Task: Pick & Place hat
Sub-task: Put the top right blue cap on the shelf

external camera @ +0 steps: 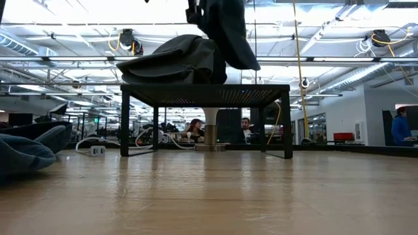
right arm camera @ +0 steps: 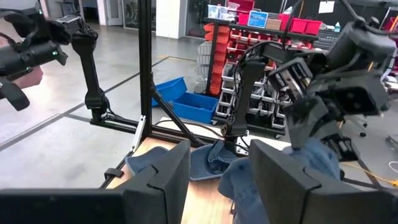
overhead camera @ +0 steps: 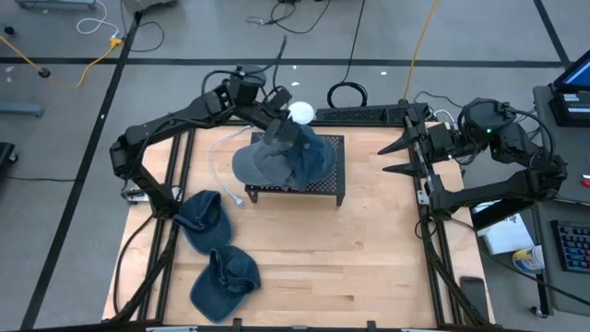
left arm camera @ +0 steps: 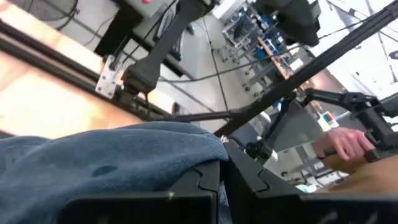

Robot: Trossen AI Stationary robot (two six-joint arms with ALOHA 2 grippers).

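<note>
Left tool (overhead camera: 288,129) is clamped on a blue hat (overhead camera: 281,159) atop the black stand (overhead camera: 327,187), worktop twelve o'clock. Step: grasp made. Next move likely requires setting the hat down on the stand and letting go. Right tool (overhead camera: 395,157) waits at three o'clock, fingers apart, empty.

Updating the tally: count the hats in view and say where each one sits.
4. One hat lies on the black stand, and another over it is gripped by the left gripper. Two hats lie on the table at its near-left corner: one beside the stand, another nearer the edge. More could be hidden underneath.
</note>
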